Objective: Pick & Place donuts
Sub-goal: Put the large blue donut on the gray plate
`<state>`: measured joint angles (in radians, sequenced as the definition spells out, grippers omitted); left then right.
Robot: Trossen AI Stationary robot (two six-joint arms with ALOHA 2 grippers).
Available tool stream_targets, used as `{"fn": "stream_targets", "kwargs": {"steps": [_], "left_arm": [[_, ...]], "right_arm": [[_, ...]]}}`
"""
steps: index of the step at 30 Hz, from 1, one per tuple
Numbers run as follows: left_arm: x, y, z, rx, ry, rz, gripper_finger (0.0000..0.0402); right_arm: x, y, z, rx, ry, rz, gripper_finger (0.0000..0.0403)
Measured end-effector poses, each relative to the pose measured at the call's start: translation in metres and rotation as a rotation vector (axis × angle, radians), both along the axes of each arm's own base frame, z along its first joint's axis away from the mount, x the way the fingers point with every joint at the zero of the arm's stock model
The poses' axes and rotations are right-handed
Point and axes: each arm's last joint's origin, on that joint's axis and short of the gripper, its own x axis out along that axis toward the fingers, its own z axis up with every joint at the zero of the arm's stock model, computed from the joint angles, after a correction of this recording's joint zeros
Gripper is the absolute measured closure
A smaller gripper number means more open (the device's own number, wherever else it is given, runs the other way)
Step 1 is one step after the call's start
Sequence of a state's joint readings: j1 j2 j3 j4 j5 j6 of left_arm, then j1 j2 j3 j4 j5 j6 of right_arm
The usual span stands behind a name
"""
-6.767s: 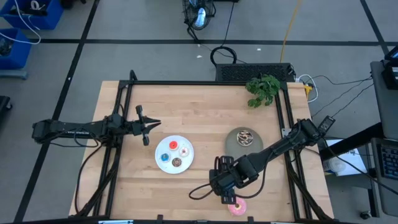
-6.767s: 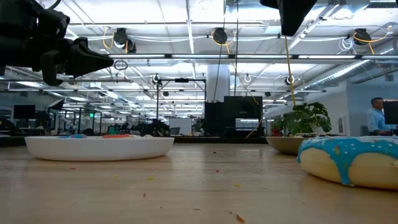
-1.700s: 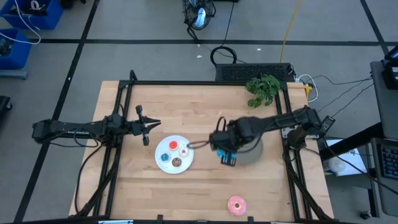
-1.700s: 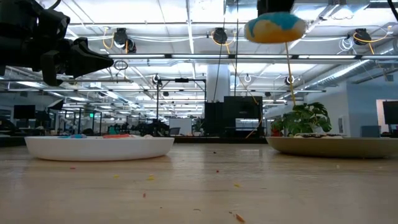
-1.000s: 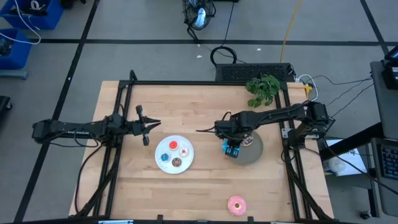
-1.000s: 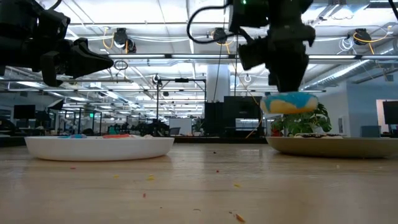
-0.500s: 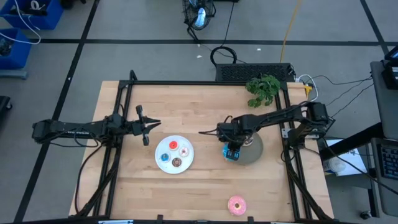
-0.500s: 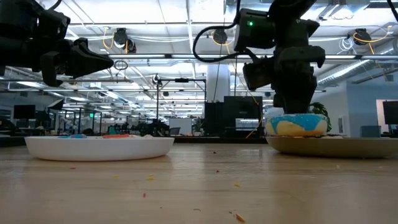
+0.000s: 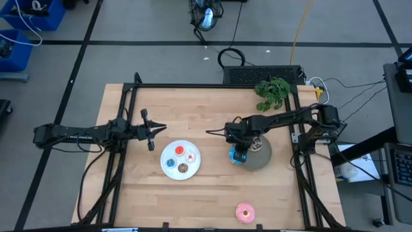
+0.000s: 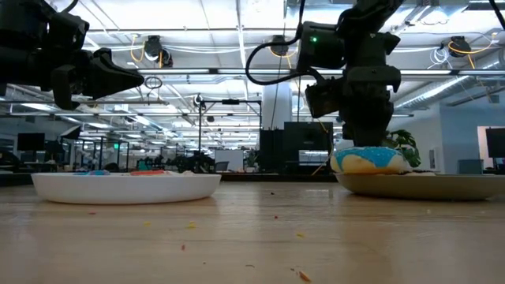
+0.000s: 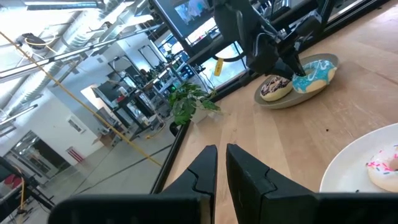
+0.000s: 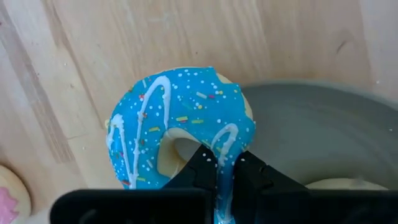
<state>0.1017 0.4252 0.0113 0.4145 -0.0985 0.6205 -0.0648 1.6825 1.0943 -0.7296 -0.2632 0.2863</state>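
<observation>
Wooden tabletop carries a grey plate (image 9: 259,156), on whose near rim the right gripper (image 12: 219,168) pinches the blue donut (image 12: 180,127) through its ring wall, a light, probably firm toy best held there, while the left gripper (image 9: 156,129) waits slightly open near the white plate (image 9: 171,173)

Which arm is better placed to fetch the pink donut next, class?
Right, probably. The pink donut lies at the table's near edge on the right gripper's side, though it first must release the blue donut. The left gripper waits beyond the white plate.
</observation>
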Motion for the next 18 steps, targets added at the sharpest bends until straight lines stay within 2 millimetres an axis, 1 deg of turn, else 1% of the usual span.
{"fn": "stream_targets", "kwargs": {"steps": [8,13,18], "left_arm": [[0.0,0.0,0.0,0.0,0.0,0.0,0.036],[0.0,0.0,0.0,0.0,0.0,0.0,0.036],[0.0,0.0,-0.0001,0.0,0.0,0.0,0.036]], "right_arm": [[0.0,0.0001,0.0001,0.01,0.0,-0.003,0.0386],[-0.002,0.0009,0.0047,0.021,-0.014,0.016,0.0395],[-0.0057,0.0007,0.0097,0.006,-0.005,-0.003,0.0392]]}}
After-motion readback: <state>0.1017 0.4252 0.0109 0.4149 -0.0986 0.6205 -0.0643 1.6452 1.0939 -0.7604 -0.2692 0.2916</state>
